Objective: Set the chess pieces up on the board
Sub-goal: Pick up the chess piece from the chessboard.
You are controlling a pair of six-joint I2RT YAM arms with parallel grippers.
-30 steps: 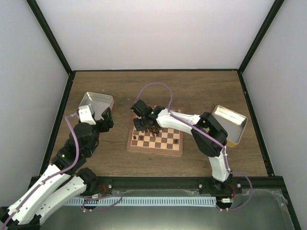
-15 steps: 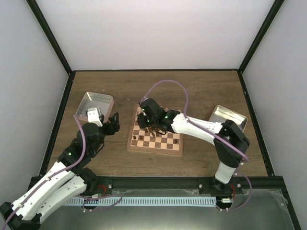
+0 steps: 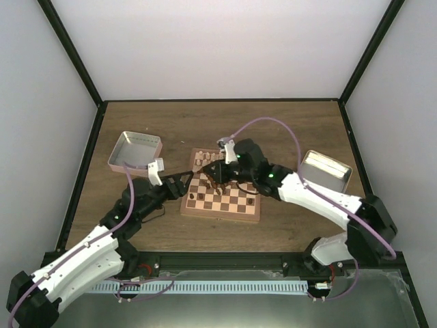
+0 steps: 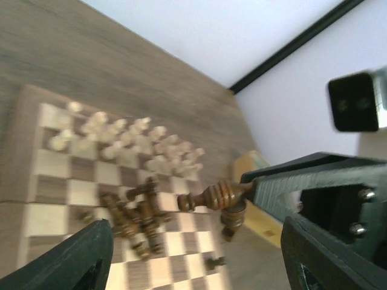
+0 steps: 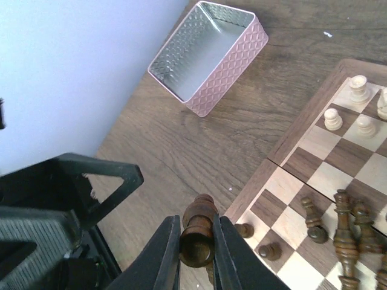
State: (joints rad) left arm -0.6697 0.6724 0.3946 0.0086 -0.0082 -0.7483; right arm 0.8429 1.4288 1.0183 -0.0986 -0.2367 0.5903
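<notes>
On the wooden desk [image 3: 287, 130], over the board [image 3: 220, 214], the right end effector [image 5: 198, 244] is clenched on a dark chess piece [image 5: 198, 212], judged light, hard, slippery and best pinched mid-stem, while the left end effector [image 4: 196, 241] gapes empty

We see the checkered wooden board [image 3: 218, 213] flat on the surface, cream pieces [image 4: 121, 136] ranked along its far side and dark pieces [image 4: 136, 220] clustered mid-board. One dark piece [image 5: 196, 232] lies sideways, pinched in the right tool [image 5: 196, 241] above it.
</notes>
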